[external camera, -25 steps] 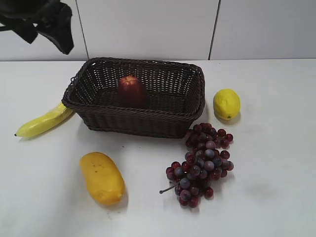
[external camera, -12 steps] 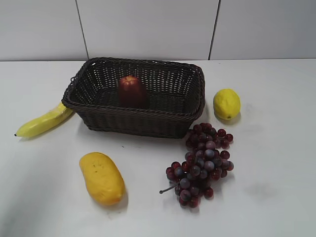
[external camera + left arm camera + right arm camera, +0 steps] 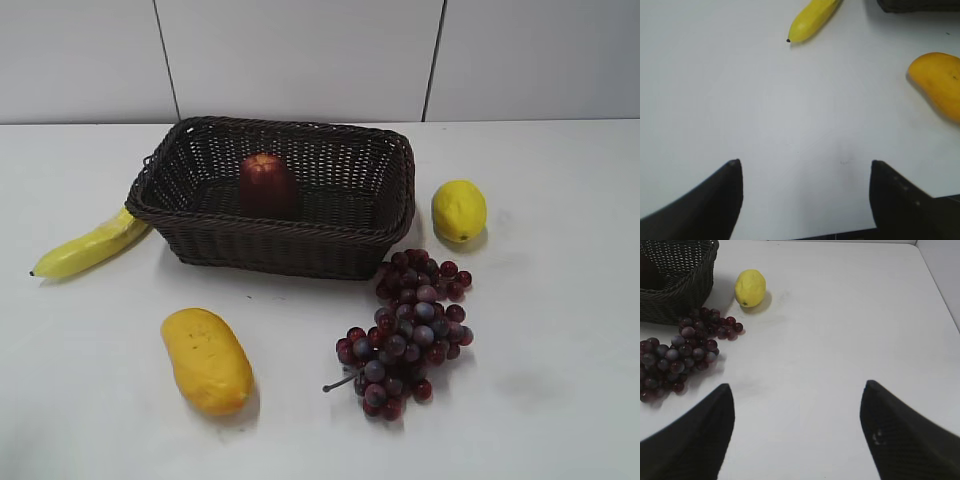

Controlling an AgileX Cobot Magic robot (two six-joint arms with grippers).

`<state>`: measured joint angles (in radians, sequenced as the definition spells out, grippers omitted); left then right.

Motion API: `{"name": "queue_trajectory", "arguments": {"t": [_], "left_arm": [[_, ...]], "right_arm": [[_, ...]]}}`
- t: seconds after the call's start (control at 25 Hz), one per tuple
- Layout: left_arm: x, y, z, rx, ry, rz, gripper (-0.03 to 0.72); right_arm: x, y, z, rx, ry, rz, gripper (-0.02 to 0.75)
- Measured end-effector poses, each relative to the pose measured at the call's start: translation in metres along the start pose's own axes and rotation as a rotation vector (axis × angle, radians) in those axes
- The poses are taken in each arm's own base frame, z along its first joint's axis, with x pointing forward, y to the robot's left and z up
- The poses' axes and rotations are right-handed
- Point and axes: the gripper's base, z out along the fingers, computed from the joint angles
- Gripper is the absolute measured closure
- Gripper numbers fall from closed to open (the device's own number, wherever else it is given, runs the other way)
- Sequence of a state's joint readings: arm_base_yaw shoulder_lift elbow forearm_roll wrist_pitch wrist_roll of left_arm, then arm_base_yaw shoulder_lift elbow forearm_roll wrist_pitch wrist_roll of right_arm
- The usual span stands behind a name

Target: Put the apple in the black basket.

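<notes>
The dark maroon-red apple (image 3: 267, 184) stands upright inside the black basket (image 3: 290, 243), on its floor left of centre. A dark edge of the apple (image 3: 647, 274) also shows inside the basket (image 3: 675, 297) in the right wrist view. A corner of the basket (image 3: 917, 6) shows in the left wrist view. My left gripper (image 3: 804, 165) is open and empty over bare white table, out of the exterior view. My right gripper (image 3: 797, 387) is open and empty over bare table right of the grapes.
A banana (image 3: 88, 245) lies left of the basket and also shows in the left wrist view (image 3: 811, 20). A mango (image 3: 206, 359) lies in front (image 3: 938, 82). A bunch of dark red grapes (image 3: 410, 328) (image 3: 680, 347) and a lemon (image 3: 458, 210) (image 3: 750, 287) lie to the right.
The left arm, seen at the exterior view's top left one second ago, has moved out of that view. The apple and basket have not moved.
</notes>
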<state>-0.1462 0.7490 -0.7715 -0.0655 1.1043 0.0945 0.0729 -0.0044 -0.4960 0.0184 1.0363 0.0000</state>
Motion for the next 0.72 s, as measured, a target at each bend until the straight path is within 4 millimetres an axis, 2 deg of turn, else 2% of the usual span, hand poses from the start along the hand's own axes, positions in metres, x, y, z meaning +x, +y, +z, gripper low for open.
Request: {"name": "queue_trajectory", "arguments": {"t": [0.16, 0.4, 0.56, 0.72], "left_arm": [[0.042, -0.004, -0.012, -0.005, -0.122, 0.005, 0.098], [0.092, -0.01, -0.023, 0.011, -0.273, 0.007, 0.057], [0.111, -0.011, -0.023, 0.01, -0.34, 0.012, 0.006], [0.116, -0.011, -0.021, 0.007, -0.375, 0.013, -0.002]], "right_arm": [[0.0, 0.0, 0.0, 0.0, 0.0, 0.0, 0.147], [0.0, 0.0, 0.0, 0.0, 0.0, 0.0, 0.147], [0.0, 0.0, 0.0, 0.0, 0.0, 0.0, 0.147], [0.0, 0.0, 0.0, 0.0, 0.0, 0.0, 0.147]]}}
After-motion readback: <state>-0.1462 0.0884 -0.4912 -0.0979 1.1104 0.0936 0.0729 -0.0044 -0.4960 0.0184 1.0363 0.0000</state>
